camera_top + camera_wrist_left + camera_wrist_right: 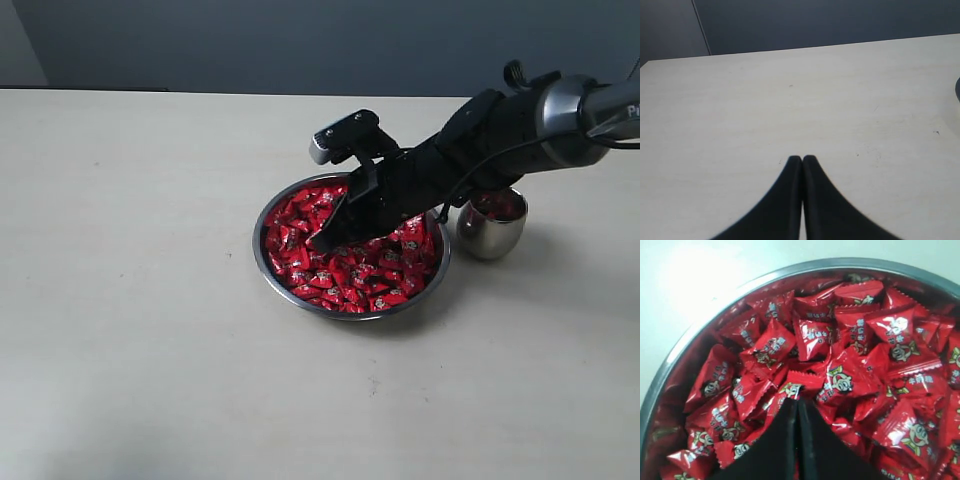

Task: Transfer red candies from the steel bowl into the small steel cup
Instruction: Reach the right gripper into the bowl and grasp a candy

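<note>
The steel bowl (pixel 258 258) holds a heap of red candies (pixel 300 262) in the middle of the table. My right gripper (pixel 318 243) reaches down into the heap from the right. In the right wrist view the right gripper (pixel 798 400) is shut, and its tips are at the red candies (pixel 801 382) inside the bowl's rim (pixel 850 262). To the right of the bowl stands the small steel cup (pixel 490 238), with some red candies (pixel 497 207) inside it. My left gripper (pixel 802 158) is shut over bare table, with nothing between its fingers.
The pale table (pixel 130 300) spreads wide to the left and in front of the bowl. A dark wall runs along its far edge. The right arm (pixel 520 125) crosses above the cup.
</note>
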Robot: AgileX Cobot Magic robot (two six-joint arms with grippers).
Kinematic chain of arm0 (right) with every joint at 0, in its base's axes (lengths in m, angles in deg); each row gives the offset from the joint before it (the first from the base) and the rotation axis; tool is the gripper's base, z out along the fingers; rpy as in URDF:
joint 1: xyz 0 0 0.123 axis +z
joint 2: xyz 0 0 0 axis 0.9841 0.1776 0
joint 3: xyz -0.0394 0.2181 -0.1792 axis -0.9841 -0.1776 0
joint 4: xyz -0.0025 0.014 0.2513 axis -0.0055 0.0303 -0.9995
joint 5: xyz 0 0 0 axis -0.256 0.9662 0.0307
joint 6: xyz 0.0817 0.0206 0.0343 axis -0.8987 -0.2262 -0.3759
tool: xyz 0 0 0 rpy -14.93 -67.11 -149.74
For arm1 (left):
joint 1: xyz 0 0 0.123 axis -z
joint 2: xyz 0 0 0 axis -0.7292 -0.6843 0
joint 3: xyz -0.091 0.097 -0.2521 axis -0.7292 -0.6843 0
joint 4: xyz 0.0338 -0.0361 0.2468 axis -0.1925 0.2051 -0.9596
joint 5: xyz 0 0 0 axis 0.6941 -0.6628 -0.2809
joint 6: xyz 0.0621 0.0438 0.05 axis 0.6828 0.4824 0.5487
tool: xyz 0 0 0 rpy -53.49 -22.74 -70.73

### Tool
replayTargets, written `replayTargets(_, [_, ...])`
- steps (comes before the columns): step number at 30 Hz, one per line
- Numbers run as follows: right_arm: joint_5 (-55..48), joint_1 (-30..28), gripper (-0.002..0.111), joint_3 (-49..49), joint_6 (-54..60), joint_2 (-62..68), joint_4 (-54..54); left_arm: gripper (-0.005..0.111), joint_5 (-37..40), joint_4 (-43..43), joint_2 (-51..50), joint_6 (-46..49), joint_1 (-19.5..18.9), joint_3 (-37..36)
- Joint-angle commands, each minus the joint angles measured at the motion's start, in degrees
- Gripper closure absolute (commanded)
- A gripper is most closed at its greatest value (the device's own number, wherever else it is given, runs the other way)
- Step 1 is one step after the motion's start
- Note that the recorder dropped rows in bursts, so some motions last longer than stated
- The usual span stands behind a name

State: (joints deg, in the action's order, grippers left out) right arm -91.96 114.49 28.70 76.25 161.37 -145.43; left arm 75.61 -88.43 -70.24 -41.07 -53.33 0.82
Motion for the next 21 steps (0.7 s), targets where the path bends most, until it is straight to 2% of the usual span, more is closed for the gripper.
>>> replayTargets(1, [-0.24,-0.97,0.108,0.13,0.11,-1.49,0.05,0.106,-0.29,-0.11,0.27,-0.07,0.31,0.48])
replayTargets(6, [-5.12,-1.34,0.108,0.13,0.11,-2.98,0.17,0.106,-0.29,-0.11,0.27,-0.07,0.31,0.48])
replayTargets(8, [-5.81,-1.34,0.104,0.13,0.11,-2.98,0.17,0.106,-0.29,-0.11,0.27,-0.07,0.31,0.48])
replayTargets(13, [-6.30,-1.34,0.071,0.13,0.11,-2.98,1.68,0.106,-0.29,-0.11,0.27,-0.07,0.31,0.48])
replayTargets(15, [-6.30,-1.34,0.063,0.13,0.11,-2.84,2.63,0.106,-0.29,-0.11,0.27,-0.07,0.31,0.48])
replayTargets(21, [-6.19,-1.34,0.062,0.26,0.06,0.01,2.41,0.106,-0.29,-0.11,0.27,-0.07,0.31,0.48])
